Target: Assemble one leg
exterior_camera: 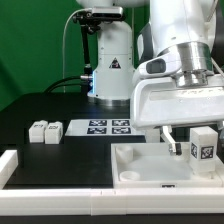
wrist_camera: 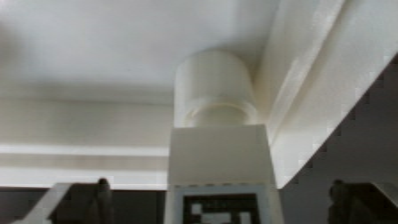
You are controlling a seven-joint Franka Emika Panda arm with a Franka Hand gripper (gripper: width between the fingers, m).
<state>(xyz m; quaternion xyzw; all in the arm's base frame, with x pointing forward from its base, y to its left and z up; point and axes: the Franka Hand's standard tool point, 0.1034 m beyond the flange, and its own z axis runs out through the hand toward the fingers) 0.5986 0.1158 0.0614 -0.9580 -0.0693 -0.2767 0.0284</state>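
The leg (exterior_camera: 203, 148), a small white block with a marker tag on its face, stands upright at the corner of the white panel (exterior_camera: 140, 165) on the exterior view's right. My gripper (exterior_camera: 198, 138) hangs right over it. In the wrist view the leg (wrist_camera: 222, 110) runs away from the camera, its round end against the panel (wrist_camera: 89, 60) near the panel's edge. My gripper (wrist_camera: 226, 200) straddles the leg, and its fingers (wrist_camera: 86, 200) stand apart from the leg on both sides, open. Whether the leg's end sits in a socket is hidden.
Two more small tagged legs (exterior_camera: 45, 131) lie on the black table at the exterior view's left. The marker board (exterior_camera: 110, 126) lies behind the panel. A white rail (exterior_camera: 20, 165) runs along the front left. The arm's base (exterior_camera: 110, 60) stands behind.
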